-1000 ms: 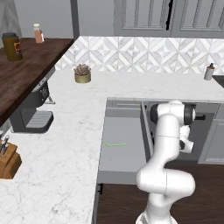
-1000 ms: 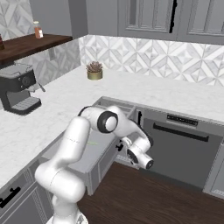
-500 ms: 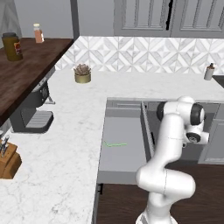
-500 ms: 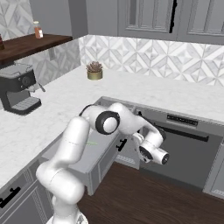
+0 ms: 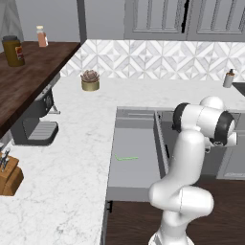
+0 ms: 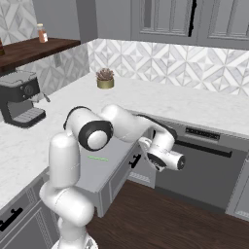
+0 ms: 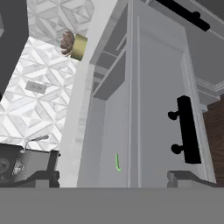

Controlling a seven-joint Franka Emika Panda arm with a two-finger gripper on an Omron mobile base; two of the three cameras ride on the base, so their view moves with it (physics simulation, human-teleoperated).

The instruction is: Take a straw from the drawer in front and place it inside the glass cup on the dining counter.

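The drawer (image 5: pixel 136 139) stands pulled out of the counter, its flat grey front (image 6: pixel 119 181) facing the room. The thin light-green straw (image 5: pixel 127 158) lies flat on its floor, also seen as the straw (image 6: pixel 98 158) and the straw (image 7: pixel 117 162). My gripper (image 6: pixel 181 163) hangs in front of the drawer and to its right, clear of the dark bar handle (image 7: pixel 187 129). In the hand view the gripper (image 7: pixel 116 181) is open, fingertips (image 7: pixel 43 178) far apart with nothing between them. The glass cup and the dining counter are out of view.
A small potted plant (image 5: pixel 89 80) sits on the white marble counter by the tiled wall. A coffee machine (image 5: pixel 36 119) and knife block (image 5: pixel 7 172) stand at left under a dark wooden shelf (image 5: pixel 28 76). A dishwasher front (image 6: pixel 204 160) is right of the drawer.
The gripper has opened wide and drawn back from the drawer's handle, swinging out to the right. The drawer stays pulled out and the straw has not moved.
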